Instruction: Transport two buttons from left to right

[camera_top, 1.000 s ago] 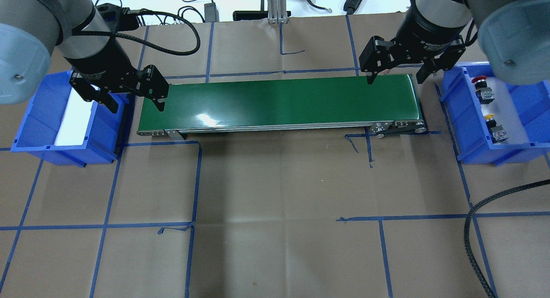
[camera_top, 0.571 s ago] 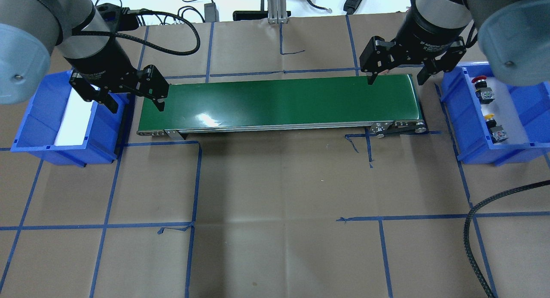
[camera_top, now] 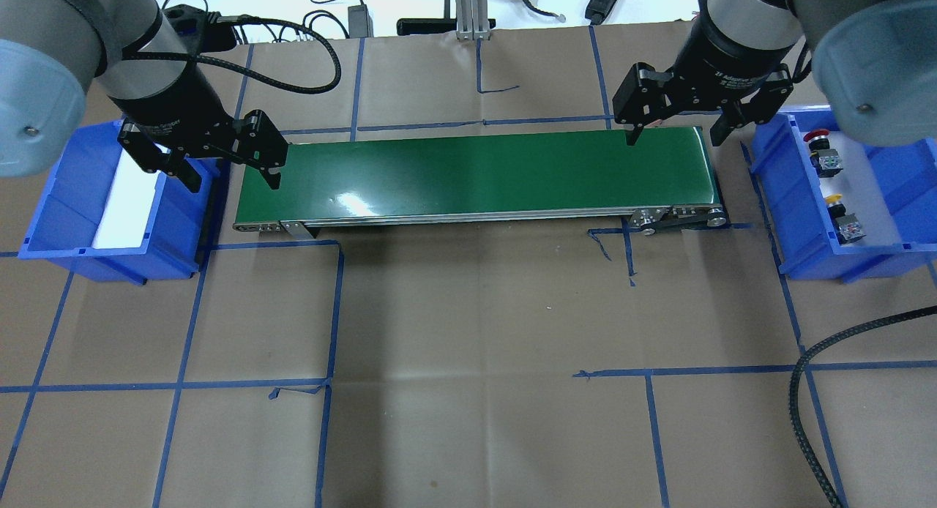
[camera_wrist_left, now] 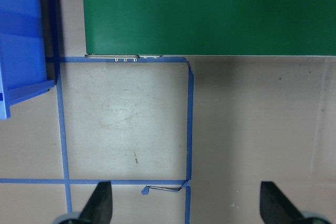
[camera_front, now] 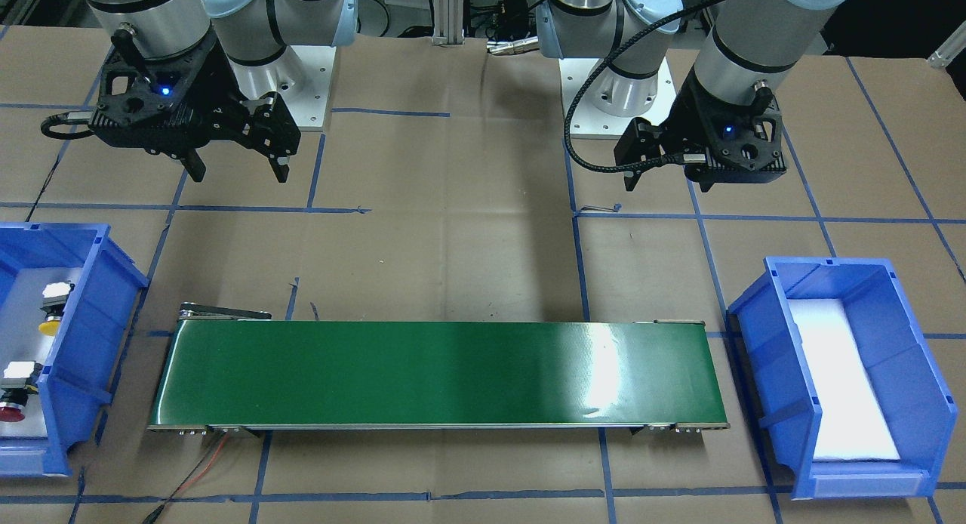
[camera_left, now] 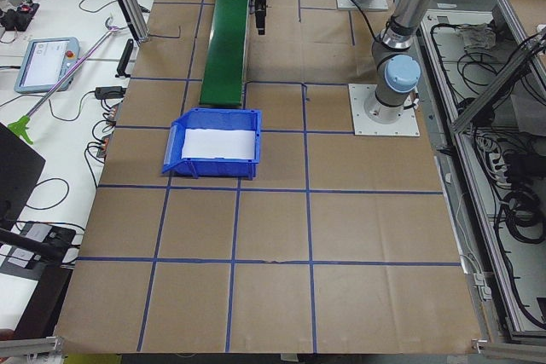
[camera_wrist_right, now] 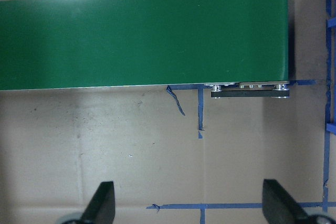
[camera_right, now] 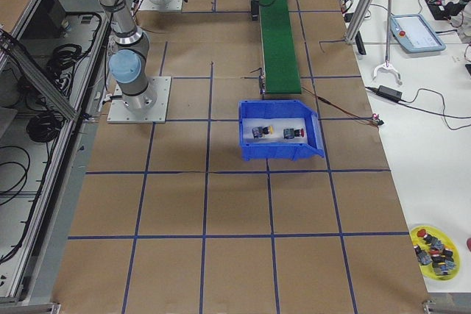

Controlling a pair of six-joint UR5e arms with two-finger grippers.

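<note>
The red button (camera_top: 818, 136) and the yellow button (camera_top: 834, 199) lie in the blue bin (camera_top: 776, 193) at the right; they also show in the front view as the red button (camera_front: 11, 412) and the yellow button (camera_front: 48, 328). My right gripper (camera_top: 673, 138) is open and empty, raised above the brown paper on my side of the right end of the green conveyor belt (camera_top: 476, 171). My left gripper (camera_top: 233, 182) is open and empty, above the brown paper on my side of the belt's left end, beside the left blue bin (camera_top: 44, 237). Both wrist views show spread fingers: the left gripper (camera_wrist_left: 186, 203) and the right gripper (camera_wrist_right: 189, 203).
The left bin holds only a white liner (camera_top: 128, 208). A black cable (camera_top: 805, 398) loops over the table at the right front. Blue tape lines cross the brown paper. A yellow plate (camera_right: 434, 244) of spare parts sits on the side desk.
Nothing has moved, and both grippers stay open.
</note>
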